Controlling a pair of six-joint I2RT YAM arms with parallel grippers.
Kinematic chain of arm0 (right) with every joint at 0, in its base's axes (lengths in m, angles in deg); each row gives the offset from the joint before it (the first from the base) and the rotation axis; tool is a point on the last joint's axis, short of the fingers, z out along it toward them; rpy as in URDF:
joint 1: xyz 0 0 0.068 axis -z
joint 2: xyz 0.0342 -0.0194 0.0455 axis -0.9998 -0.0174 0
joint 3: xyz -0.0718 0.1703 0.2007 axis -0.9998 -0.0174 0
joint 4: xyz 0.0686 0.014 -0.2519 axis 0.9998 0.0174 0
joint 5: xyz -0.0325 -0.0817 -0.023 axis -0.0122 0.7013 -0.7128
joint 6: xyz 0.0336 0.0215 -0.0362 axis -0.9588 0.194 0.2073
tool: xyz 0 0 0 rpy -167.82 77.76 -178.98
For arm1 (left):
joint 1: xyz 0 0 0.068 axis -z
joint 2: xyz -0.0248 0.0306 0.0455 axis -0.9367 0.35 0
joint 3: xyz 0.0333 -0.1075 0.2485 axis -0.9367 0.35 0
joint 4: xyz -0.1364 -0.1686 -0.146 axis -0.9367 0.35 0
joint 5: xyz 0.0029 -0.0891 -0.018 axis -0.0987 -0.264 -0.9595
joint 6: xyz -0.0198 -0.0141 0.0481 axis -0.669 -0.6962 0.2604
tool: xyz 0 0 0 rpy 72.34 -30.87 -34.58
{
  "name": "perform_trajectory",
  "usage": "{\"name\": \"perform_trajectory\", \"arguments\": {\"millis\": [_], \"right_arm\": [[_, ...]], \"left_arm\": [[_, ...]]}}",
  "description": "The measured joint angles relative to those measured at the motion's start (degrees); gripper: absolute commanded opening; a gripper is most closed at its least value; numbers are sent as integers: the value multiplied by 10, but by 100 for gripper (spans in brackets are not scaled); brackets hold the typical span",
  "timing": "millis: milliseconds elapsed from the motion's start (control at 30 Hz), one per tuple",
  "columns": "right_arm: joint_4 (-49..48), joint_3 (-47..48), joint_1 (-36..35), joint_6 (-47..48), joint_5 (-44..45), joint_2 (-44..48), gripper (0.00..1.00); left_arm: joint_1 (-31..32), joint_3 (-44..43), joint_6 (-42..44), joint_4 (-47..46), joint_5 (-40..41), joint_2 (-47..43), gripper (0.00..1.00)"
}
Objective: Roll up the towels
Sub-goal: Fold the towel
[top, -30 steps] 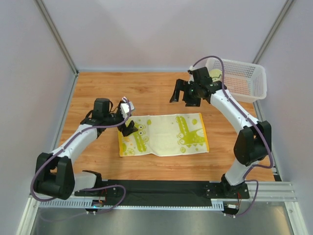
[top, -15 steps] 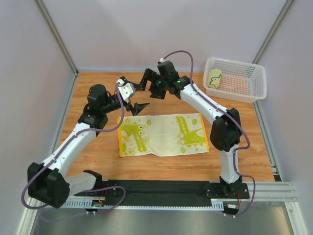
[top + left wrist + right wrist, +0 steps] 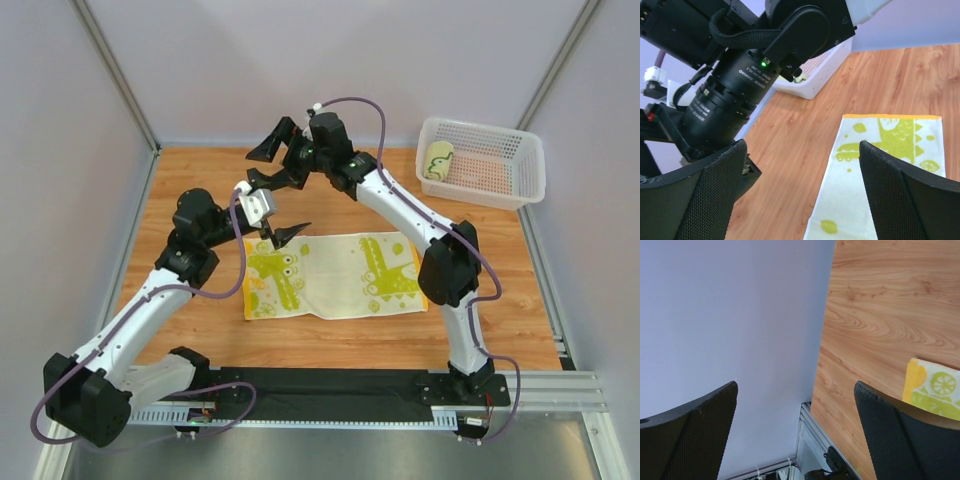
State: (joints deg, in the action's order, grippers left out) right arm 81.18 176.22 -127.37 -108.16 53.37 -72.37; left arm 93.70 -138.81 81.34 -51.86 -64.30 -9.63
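One towel (image 3: pixel 340 275) lies flat on the wooden table, cream with lime-green animal prints and a yellow band at its right end. A second towel (image 3: pixel 437 160) sits rolled inside the basket. My left gripper (image 3: pixel 278 208) hangs open above the flat towel's far left corner, holding nothing. In the left wrist view the towel (image 3: pixel 890 165) lies under the right finger, and the left gripper (image 3: pixel 807 200) is empty. My right gripper (image 3: pixel 272 160) is open at the back of the table, just beyond the left one. In the right wrist view the right gripper (image 3: pixel 797 430) is empty and a towel corner (image 3: pixel 935 387) shows.
A white perforated basket (image 3: pixel 500 175) stands at the back right. The right arm's wrist (image 3: pixel 740 95) sits very close behind the left gripper. Grey walls and a metal frame edge (image 3: pixel 807 440) bound the table's left side.
The right arm swung from the basket leftward across the back of the table. The left gripper rose off the towel's left edge and moved toward the back.
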Motion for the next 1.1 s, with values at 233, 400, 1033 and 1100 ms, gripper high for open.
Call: {"name": "perform_trajectory", "arguments": {"millis": [233, 400, 1033, 1100], "right_arm": [[-50, -1, -10, -42, -21, 0, 100], [-41, 32, -13, -52, -25, -8, 100], [97, 250, -67, 3, -17, -103, 100], [98, 251, -75, 3, -21, -120, 100]], "left_arm": [[13, 10, 18, 9, 5, -20, 100], [20, 10, 14, 5, 18, -39, 100], [23, 415, -182, -494, 160, -45, 100], [28, 421, -186, -513, 174, -51, 99]]}}
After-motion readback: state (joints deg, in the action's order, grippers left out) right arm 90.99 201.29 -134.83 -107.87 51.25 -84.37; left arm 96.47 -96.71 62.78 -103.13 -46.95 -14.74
